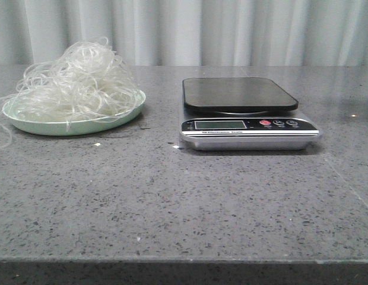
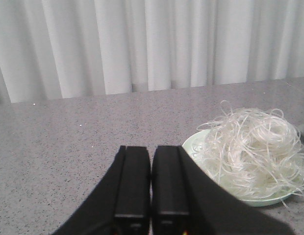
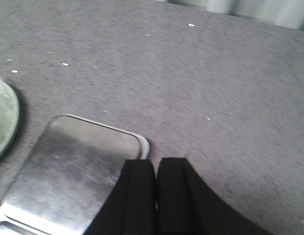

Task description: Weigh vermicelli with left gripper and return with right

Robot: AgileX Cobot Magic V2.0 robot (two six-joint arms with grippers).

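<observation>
The vermicelli [image 1: 80, 80] is a fluffy whitish tangle heaped on a pale green plate [image 1: 65, 126] at the far left of the table. It also shows in the left wrist view [image 2: 252, 147] on the plate [image 2: 193, 143]. A kitchen scale [image 1: 246, 113] with a dark weighing platform stands at centre right, nothing on it. My left gripper [image 2: 151, 149] is shut and empty, above the table, beside the plate. My right gripper [image 3: 156, 162] is shut and empty, to the right of the scale. Only the right gripper's tips show in the front view, at the right edge.
The grey speckled table [image 1: 172, 202] runs to a front edge near the camera. White curtains [image 1: 231, 29] hang behind it. A few loose strands [image 1: 1, 133] trail off the plate onto the table at the left.
</observation>
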